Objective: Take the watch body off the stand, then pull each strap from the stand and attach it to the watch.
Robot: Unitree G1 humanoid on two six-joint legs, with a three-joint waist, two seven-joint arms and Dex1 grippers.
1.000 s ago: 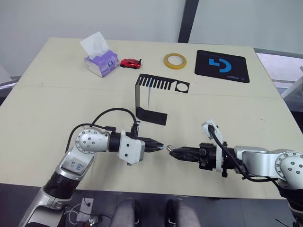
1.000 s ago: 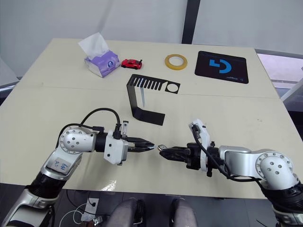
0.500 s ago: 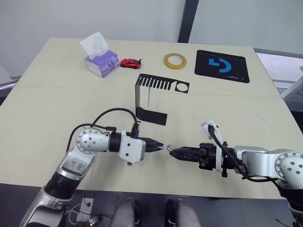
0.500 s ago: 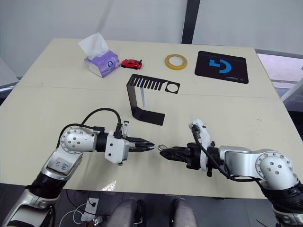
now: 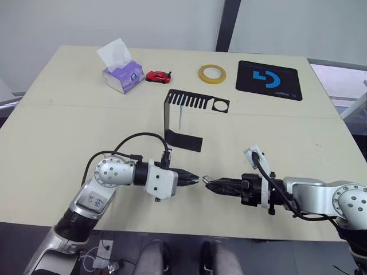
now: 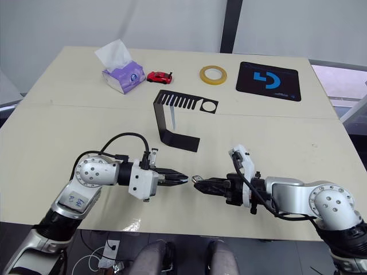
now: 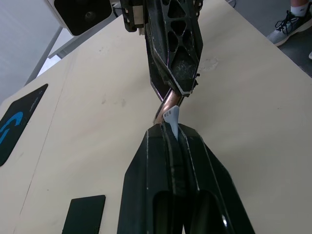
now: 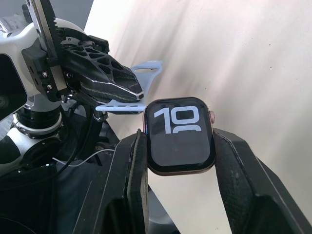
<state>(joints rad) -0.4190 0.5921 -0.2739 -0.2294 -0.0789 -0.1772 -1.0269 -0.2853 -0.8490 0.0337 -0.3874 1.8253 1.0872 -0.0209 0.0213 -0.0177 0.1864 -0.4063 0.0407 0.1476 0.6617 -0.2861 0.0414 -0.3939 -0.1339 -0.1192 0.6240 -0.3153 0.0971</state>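
Note:
My right gripper [image 5: 207, 183] is shut on the watch body [image 8: 180, 135], a small black case showing white digits, gripped by its two sides. My left gripper [image 5: 195, 179] is shut on a pale blue strap [image 8: 127, 106], whose end [image 7: 171, 119] touches the watch body's edge. The two grippers meet tip to tip low over the table's front middle. The black stand [image 5: 183, 114] sits behind them at mid-table. A second pale strap [image 5: 180, 117] hangs from its slotted top plate.
Along the far side of the table are a tissue box [image 5: 122, 73], a red toy car [image 5: 158, 75], a yellow tape roll [image 5: 212, 73] and a black mat with a blue logo [image 5: 268, 79]. The table's front edge [image 5: 189, 234] runs just below the grippers.
My left arm has crept slightly to the right, toward the right gripper. The right arm and the watch body have stayed in place.

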